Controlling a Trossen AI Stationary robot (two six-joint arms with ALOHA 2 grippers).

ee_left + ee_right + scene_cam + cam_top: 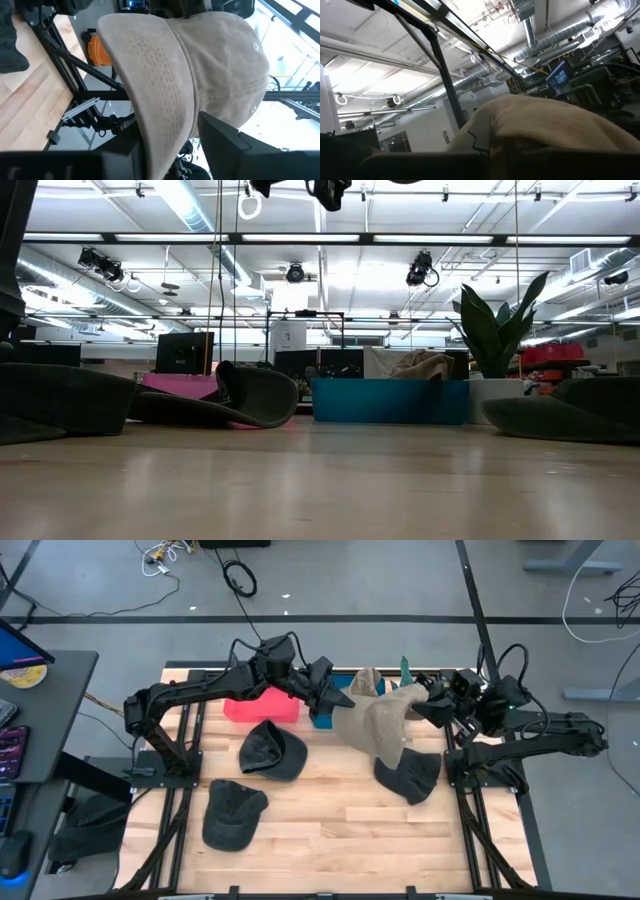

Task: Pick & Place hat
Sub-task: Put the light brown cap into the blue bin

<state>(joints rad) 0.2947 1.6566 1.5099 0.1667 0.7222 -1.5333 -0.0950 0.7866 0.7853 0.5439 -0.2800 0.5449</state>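
A beige cap (378, 722) hangs in the air between my two grippers, above the table's far middle. In the left wrist view its stitched brim (160, 80) and crown (225, 55) fill the picture. My left gripper (338, 698) is closing on the cap's left side. My right gripper (428, 702) is shut on its right side, where the beige cloth (545, 122) shows in the right wrist view. Three dark grey caps (272, 750) (232, 812) (410, 775) lie flat on the table. The low view does not show the held cap. My left gripper has the brim's edge (170, 142) between its two fingers (225, 142), coming level from the table's left. The cap is lifted clear, its crown stretching away toward the other arm. My right gripper holds the crown's cloth (520, 132) from the table's right; its own fingers hide the exact spot.
A teal bin (390, 400) stands at the far middle under the held cap, with beige cloth (420, 365) showing above its rim. A pink box (262, 707) sits to its left, and a potted plant (495, 330) to its right. The near half of the wooden table (330, 840) has a dark grey cap on its left.
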